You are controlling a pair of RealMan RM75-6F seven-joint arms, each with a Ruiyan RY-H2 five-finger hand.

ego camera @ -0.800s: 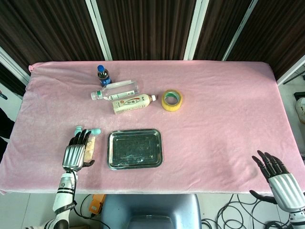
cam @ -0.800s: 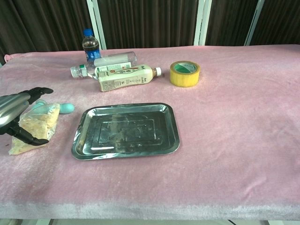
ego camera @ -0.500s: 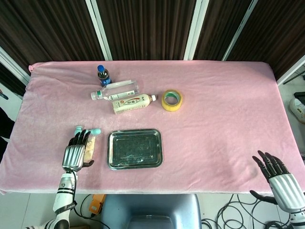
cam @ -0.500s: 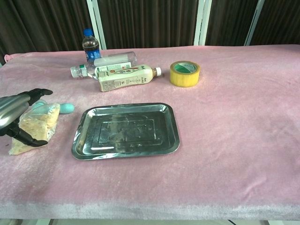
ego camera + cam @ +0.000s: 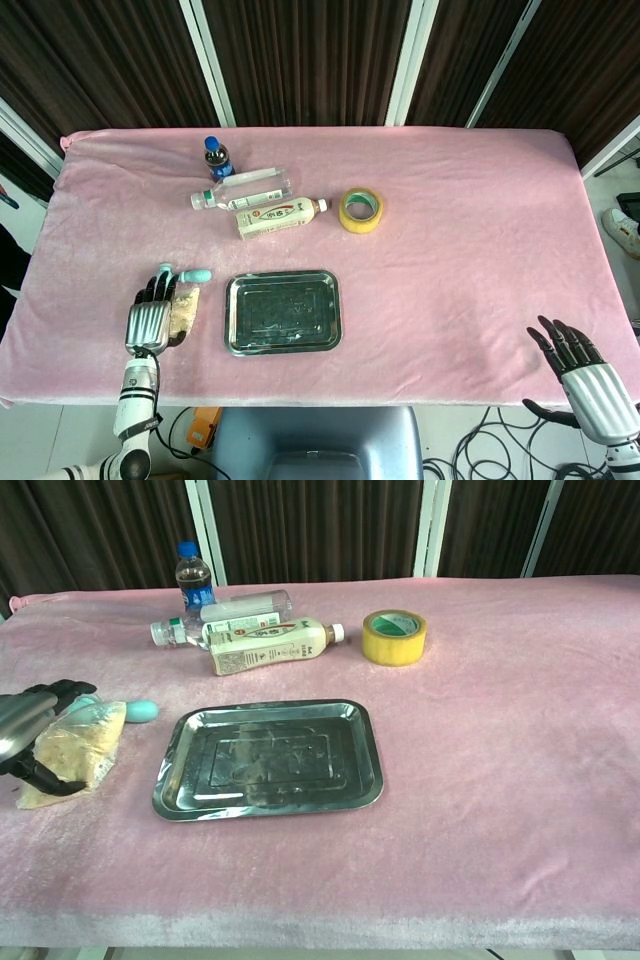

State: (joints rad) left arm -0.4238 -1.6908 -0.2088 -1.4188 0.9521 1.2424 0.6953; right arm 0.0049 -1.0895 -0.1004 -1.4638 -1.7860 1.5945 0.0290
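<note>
The left hand [image 5: 151, 318] lies over a clear bag of pale yellow snack [image 5: 72, 750] on the pink cloth, fingers above it and thumb curled against its near edge; it looks to be closing on the bag, though the pictures do not settle whether the grasp is firm. The bag rests flat on the table under and just to the right of that hand, not lifted (so any picking up is at most begun, in my judgement). Just beyond the fingertips lies a small teal object [image 5: 196, 275]. Close to the hand's right sits the steel tray [image 5: 240, 340], with nothing in it. Well beyond, toward the far edge, are a cream bottle [image 5: 280, 216], a clear bottle [image 5: 243, 191], a dark bottle with a blue cap [image 5: 216, 157] and a roll of yellow tape [image 5: 361, 210]. The right hand [image 5: 585, 372] hangs off the near right corner, fingers spread, holding nothing.
</note>
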